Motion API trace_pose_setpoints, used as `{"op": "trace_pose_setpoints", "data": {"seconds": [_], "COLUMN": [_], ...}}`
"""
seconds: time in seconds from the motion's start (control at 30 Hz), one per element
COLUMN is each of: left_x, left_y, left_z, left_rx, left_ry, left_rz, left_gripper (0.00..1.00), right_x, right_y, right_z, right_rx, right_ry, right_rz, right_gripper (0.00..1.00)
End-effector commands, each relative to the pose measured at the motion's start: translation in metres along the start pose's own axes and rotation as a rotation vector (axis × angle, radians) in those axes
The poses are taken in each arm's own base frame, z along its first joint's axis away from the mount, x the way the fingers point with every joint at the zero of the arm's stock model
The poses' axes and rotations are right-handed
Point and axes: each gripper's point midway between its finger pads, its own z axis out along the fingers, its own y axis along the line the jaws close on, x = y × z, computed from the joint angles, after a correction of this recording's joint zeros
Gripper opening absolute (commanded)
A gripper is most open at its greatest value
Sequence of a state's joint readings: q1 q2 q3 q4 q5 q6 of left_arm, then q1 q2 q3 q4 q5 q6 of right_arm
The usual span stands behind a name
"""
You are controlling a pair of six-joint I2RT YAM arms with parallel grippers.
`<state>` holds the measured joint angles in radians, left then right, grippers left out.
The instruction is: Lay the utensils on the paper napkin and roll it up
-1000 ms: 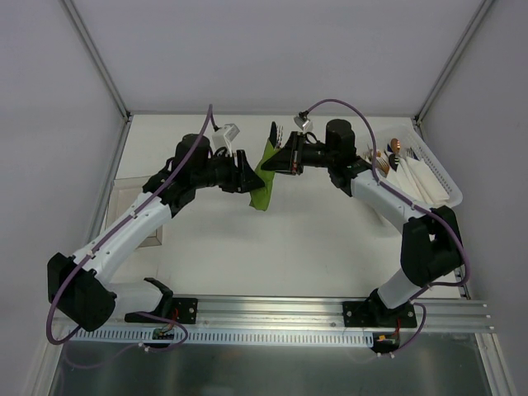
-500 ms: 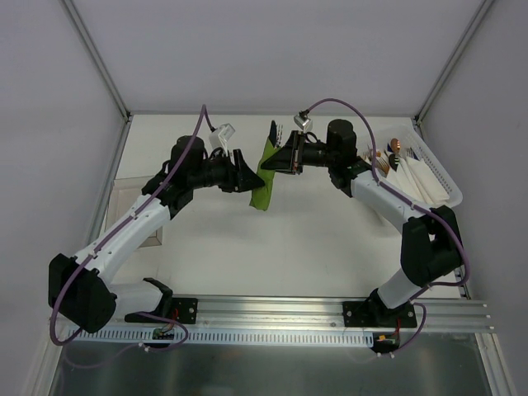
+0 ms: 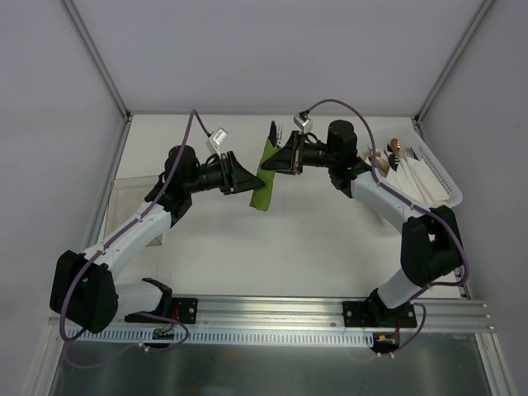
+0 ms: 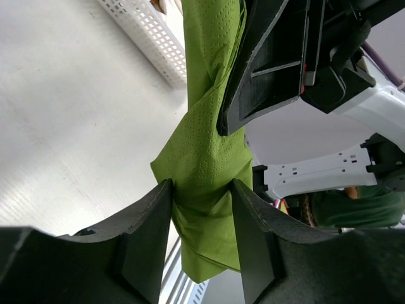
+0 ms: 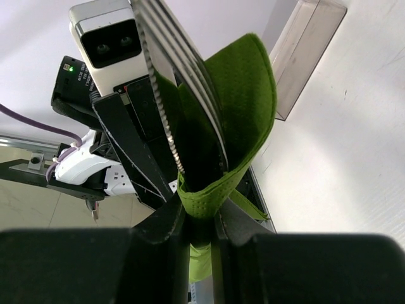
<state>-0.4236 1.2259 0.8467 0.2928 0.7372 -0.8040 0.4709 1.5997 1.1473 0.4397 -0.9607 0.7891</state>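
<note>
Rolled paper napkin (image 3: pixel 264 175) held aloft, left of the basket (image 3: pixel 442 178)
Top view: it hangs between both arms. Left wrist: left gripper (image 4: pixel 201 202) fingers (image 4: pixel 149 234) stand part open around its lower twist; a tug may tear it. Right wrist: right gripper (image 5: pixel 201 218) fingers (image 5: pixel 161 228) pinch the roll; loose utensils (image 5: pixel 180 95) may slip out.

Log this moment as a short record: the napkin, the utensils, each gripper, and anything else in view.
napkin: paper napkin rolled into a green tube, held in the air between the arms
utensils: utensils inside the roll, fork tines and a serrated blade poking out of one end
right gripper: right gripper shut on the roll near that end
left gripper: left gripper part open around the other end
elsewhere: white basket far right, white napkins inside
</note>
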Motion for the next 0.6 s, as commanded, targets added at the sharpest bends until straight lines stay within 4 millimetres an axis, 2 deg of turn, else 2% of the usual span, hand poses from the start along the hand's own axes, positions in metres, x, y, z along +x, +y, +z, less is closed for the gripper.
{"op": "trace_pose_setpoints", "data": {"seconds": [0.0,0.2,0.57], "left_x": [-0.006,-0.007,-0.002], "left_y": [-0.022,-0.027,-0.032], "left_z": [-0.003,-0.006,-0.005], "left_rx": [0.119,0.195,0.278], "left_ry": [-0.015,-0.028,0.007], "left_rz": [0.018,-0.015,-0.052], "left_gripper": [0.41,0.4,0.46], "right_x": [-0.008,-0.008,-0.01], "right_y": [0.038,0.039,0.04], "right_z": [-0.005,-0.006,-0.007], "right_rx": [-0.099,-0.108,-0.125], "right_ry": [-0.025,-0.025,-0.033], "right_rz": [-0.107,-0.108,-0.107], "right_gripper": [0.0,0.0,0.0]}}
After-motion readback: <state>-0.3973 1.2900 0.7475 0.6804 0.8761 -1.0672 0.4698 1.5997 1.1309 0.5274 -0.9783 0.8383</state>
